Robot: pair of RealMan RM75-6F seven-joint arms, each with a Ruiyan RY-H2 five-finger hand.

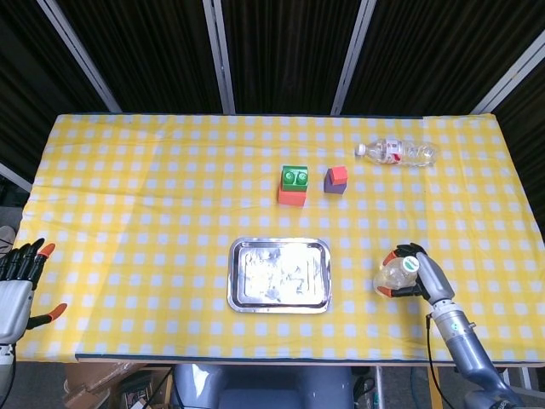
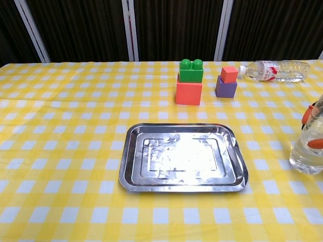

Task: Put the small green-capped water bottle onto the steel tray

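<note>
From the head view we see the worktop (image 1: 128, 196) with its yellow and white checked cloth. The steel tray (image 1: 279, 274) sits near the front edge, in the middle. The small green-capped water bottle (image 1: 393, 274) stands upright on the cloth, off to the side of the tray and not touching it. Our right robot hand (image 1: 412, 274) is wrapped around this bottle, with orange fingertips (image 1: 387, 291) on its side. Our left robot hand (image 1: 17, 285) is at the left edge of the worktop, holding nothing, with its fingers spread apart. Behind the tray stand a green block on an orange block (image 1: 293, 185) and a red block on a purple block (image 1: 336, 180). A bigger clear bottle (image 1: 398, 152) lies on its side further back.

From the chest view we see the tray (image 2: 136, 174) up close. The small bottle (image 2: 308, 148) is at the edge of the picture, with orange fingertips (image 2: 306, 115) of the right robot hand on it.
</note>
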